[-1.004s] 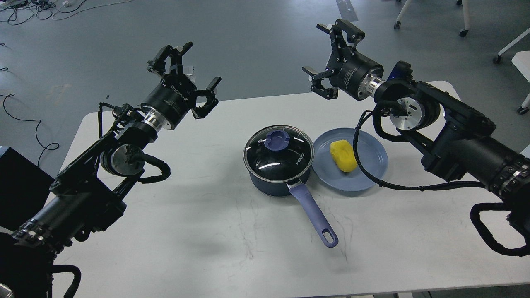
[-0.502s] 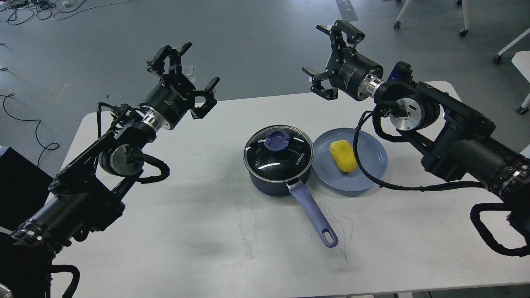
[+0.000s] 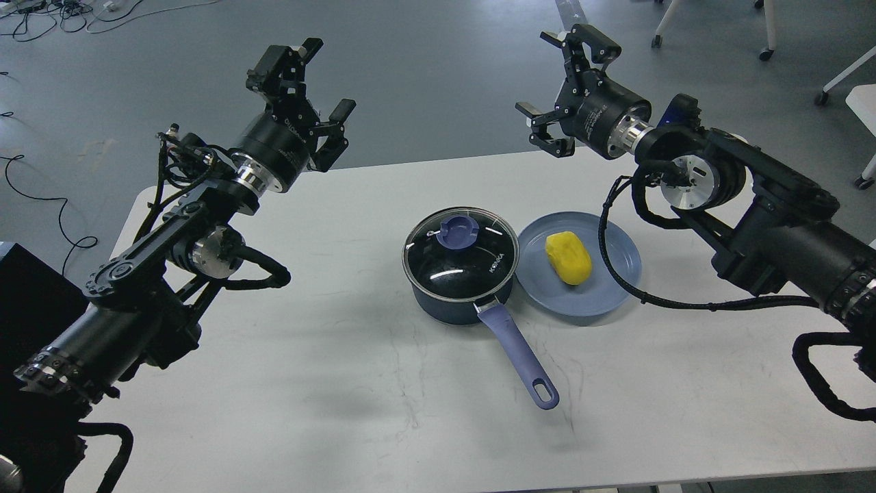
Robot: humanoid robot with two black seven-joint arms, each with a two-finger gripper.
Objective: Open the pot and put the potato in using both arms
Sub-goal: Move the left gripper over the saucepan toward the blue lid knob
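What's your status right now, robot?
Left gripper and right gripper: jaws open, empty, raised above the white table. Dark navy saucepan, glass lid on. Yellow oval potato on shallow blue plate. Nothing blocking.

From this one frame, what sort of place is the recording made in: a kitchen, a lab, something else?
Most likely a robotics lab or office test room, not a kitchen: a plain white table on grey floor, loose cables along the floor's edge, and wheeled chair legs behind.

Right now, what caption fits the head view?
Both open grippers, left and right, hover above the lidded pot and the potato.
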